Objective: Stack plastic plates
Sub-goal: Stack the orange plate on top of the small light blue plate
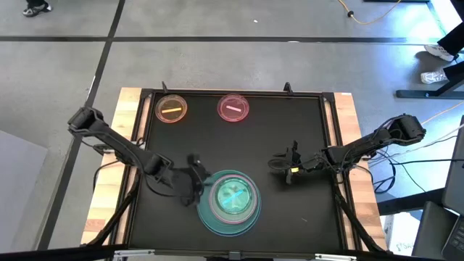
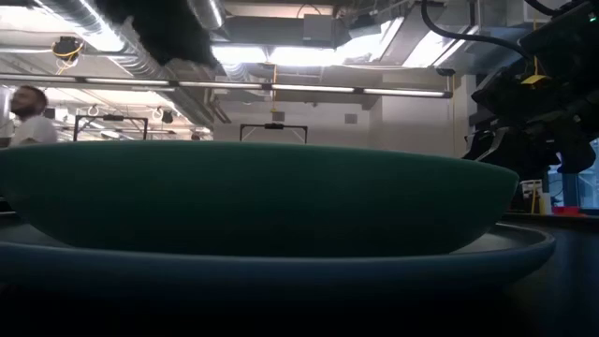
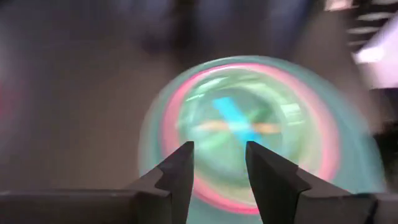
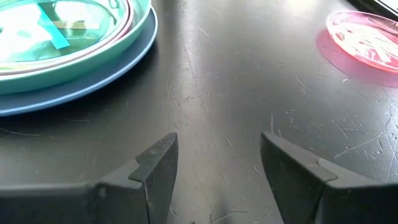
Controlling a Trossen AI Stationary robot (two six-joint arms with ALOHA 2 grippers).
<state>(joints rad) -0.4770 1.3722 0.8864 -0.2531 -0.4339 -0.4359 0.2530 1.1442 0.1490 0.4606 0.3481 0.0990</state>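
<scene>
A stack of plates (image 1: 230, 201) stands near the table's front middle. A light-blue plate (image 2: 281, 267) is at the bottom and a teal one (image 2: 253, 197) rests on it. A pink rim (image 3: 323, 134) and a clear green dish (image 3: 239, 118) lie inside. My left gripper (image 1: 197, 190) is open at the stack's left edge, and in its wrist view (image 3: 216, 165) its fingers stand over the near rim; no touch shows. My right gripper (image 1: 279, 165) is open and empty over the bare mat (image 4: 214, 155), right of the stack (image 4: 68, 50).
A small translucent orange plate (image 1: 172, 109) and a small translucent pink plate (image 1: 233, 108) lie at the far edge of the black mat; the pink one also shows in the right wrist view (image 4: 367, 40). A raised frame (image 1: 330, 130) borders the mat. A person (image 2: 28, 112) stands in the room behind.
</scene>
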